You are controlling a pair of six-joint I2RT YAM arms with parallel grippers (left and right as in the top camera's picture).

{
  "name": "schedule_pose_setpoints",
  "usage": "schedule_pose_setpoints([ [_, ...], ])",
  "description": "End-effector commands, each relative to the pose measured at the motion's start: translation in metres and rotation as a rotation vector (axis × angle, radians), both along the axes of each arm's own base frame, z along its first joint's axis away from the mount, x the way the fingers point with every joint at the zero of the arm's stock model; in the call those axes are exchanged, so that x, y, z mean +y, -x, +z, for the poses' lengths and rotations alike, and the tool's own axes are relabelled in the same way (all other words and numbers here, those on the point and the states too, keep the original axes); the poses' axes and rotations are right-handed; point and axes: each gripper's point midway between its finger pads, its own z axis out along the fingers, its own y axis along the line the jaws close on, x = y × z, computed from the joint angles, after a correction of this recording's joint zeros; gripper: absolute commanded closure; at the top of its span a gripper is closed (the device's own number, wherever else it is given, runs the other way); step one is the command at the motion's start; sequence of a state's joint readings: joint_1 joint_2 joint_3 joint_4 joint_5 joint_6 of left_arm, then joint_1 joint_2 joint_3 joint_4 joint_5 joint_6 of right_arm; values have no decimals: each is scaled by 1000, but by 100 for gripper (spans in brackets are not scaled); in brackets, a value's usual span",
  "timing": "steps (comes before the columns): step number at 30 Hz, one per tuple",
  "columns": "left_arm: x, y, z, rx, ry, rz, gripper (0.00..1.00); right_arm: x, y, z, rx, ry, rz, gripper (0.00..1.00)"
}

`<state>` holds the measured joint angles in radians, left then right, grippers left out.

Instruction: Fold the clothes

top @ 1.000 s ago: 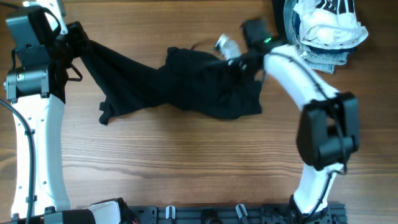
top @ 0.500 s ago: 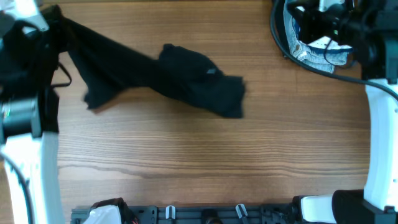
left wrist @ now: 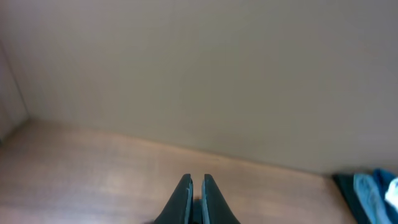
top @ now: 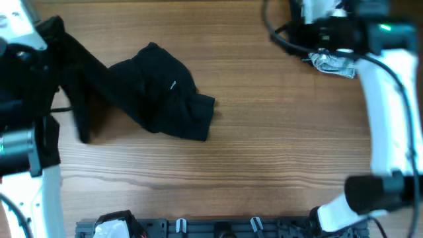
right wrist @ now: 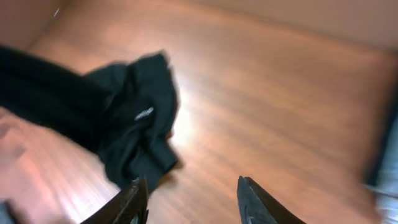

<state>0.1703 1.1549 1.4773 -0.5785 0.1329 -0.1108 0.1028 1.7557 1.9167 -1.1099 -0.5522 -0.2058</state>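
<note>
The clothes (top: 158,92), a plain black garment, lie bunched on the left half of the wooden table (top: 264,145). One end is stretched up and left to my left gripper (top: 54,30), and a flap hangs down by the left arm. In the left wrist view that gripper (left wrist: 196,179) is shut, with dark fabric showing low between its fingers. My right gripper (right wrist: 191,180) is open and holds nothing. It hovers well to the right of the clothes (right wrist: 134,124), apart from them.
A pile of blue denim and white fabric (top: 334,63) sits at the back right, partly under the right arm (top: 390,99); its edge (left wrist: 367,190) also shows in the left wrist view. A black cable (top: 272,33) loops beside it.
The right gripper let go of the clothes, opened and swung away to the back right. The left arm dragged the garment leftward, and it has bunched up further left.
</note>
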Motion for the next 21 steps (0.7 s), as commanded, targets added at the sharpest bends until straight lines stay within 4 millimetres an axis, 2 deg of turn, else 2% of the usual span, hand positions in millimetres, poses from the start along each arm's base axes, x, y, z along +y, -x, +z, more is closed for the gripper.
schedule_pose_setpoints([
  [1, -3, -8, -13, 45, 24, -22, 96, 58, 0, -51, 125, -40, 142, 48],
  [5, -1, -18, -27, 86, 28, -21, 96, 117, -7, -103, 198, -44, 222, 43],
  [9, 1, -24, -34, 106, 30, -18, 96, 169, -7, -149, 259, -54, 250, 41],
  [13, 1, -27, -39, 118, 33, -18, 96, 206, -16, -185, 302, -29, 101, 40],
  [15, 3, -27, -40, 124, 30, -6, 96, 218, -17, -196, 324, -13, -8, 36],
  [21, 6, -26, -42, 133, 27, 6, 96, 241, -17, -206, 279, 36, -180, 4],
])
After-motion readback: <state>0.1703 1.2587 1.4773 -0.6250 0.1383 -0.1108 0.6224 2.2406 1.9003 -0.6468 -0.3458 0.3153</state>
